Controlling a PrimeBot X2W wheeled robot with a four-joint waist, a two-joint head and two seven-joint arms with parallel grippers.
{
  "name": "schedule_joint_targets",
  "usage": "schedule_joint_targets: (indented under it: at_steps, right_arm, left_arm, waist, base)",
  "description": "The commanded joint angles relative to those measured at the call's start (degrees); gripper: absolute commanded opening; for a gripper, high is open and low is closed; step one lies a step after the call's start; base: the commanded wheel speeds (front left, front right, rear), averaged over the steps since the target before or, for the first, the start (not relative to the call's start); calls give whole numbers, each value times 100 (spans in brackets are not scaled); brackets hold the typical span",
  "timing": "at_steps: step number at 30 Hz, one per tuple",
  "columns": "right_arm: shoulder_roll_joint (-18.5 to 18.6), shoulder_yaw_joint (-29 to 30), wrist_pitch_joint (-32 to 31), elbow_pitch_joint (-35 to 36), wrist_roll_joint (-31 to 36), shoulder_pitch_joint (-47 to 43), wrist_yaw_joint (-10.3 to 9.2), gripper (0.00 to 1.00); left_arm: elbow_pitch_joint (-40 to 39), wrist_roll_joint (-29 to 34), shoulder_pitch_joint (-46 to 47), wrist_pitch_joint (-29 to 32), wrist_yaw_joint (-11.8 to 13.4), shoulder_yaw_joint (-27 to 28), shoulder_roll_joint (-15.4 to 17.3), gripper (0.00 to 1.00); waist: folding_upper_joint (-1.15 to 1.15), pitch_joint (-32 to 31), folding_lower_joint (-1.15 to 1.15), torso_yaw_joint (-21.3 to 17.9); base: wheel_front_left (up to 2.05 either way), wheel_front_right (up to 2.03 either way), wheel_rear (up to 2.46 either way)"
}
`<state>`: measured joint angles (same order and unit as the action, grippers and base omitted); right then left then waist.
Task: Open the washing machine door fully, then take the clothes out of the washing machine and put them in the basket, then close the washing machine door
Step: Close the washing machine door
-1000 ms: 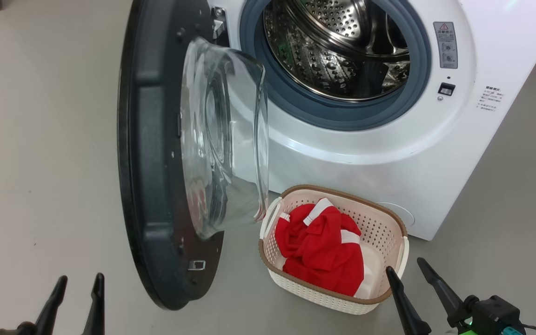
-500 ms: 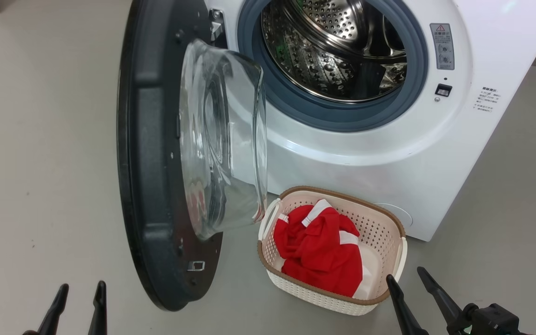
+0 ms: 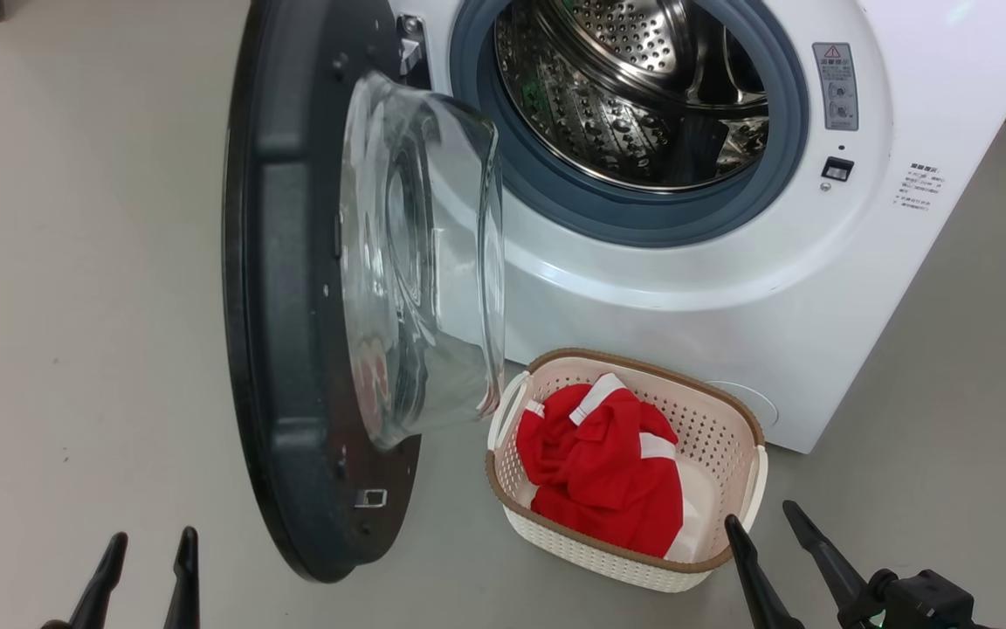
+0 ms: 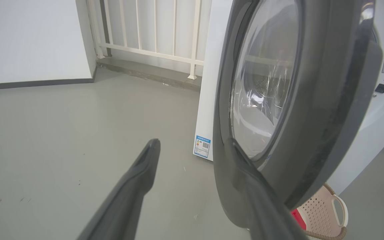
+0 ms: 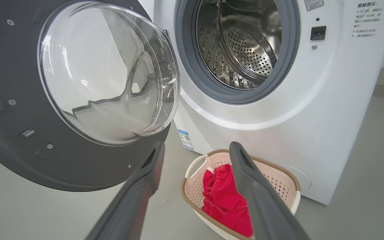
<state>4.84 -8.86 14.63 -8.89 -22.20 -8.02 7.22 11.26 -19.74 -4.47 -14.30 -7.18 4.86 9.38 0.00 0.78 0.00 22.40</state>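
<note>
We log red striped clothes [image 3: 599, 476] in cream perforated basket [image 3: 595, 549], five o'clock; black-rimmed glass door [image 3: 280, 306] unclosed; left gripper [image 3: 154, 535], right gripper [image 3: 760, 513] wide, empty.

Red clothes [image 3: 608, 472] lie in the cream basket [image 3: 717, 428] before the white washing machine [image 3: 686, 288], its black-rimmed door [image 3: 280, 288] standing open.

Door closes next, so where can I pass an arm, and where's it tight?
Bare floor lies outside the door, ahead of the open left gripper, and right of the basket, beside the machine. Tight: the gap between the door's glass and the basket, with the open right gripper at its near rim.
</note>
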Motion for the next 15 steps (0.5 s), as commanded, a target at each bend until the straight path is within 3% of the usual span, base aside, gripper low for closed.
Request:
schedule_joint_targets:
  at_steps: [1,2,3,4,5,7,15]
  right_arm:
    - [34,-127,37,118,-45,169,26,100]
    - [32,-130,37,113,-46,175,26,100]
    - [31,-131,37,108,-47,180,26,100]
    - [30,-131,37,103,-48,186,26,100]
    - [27,-134,37,99,-46,195,26,100]
    - [20,-144,37,91,-41,218,26,100]
    - [-17,-235,37,42,-50,315,26,100]
  left_arm:
    - [-143,-25,191,-70,-31,216,125,100]
    - [-153,-73,227,-70,-31,211,144,100]
    - [-153,-153,270,-70,-31,205,163,93]
    - [-145,-259,317,-70,-31,179,197,76]
    - [-151,-326,376,-70,-31,153,269,45]
    - [-142,-547,512,-70,-31,125,397,0]
    - [8,-1691,1279,-70,-31,-336,1469,0]
  waist:
    - [0,1,0,3]
    - [0,4,0,8]
    - [0,5,0,13]
    - [0,8,0,19]
    - [0,15,0,23]
    - [0,28,0,31]
    - [0,81,0,-10]
  base:
    - [0,0,0]
    - [0,0,0]
    - [0,0,0]
    - [0,0,0]
    - [0,0,0]
    - [0,0,0]
    - [0,0,0]
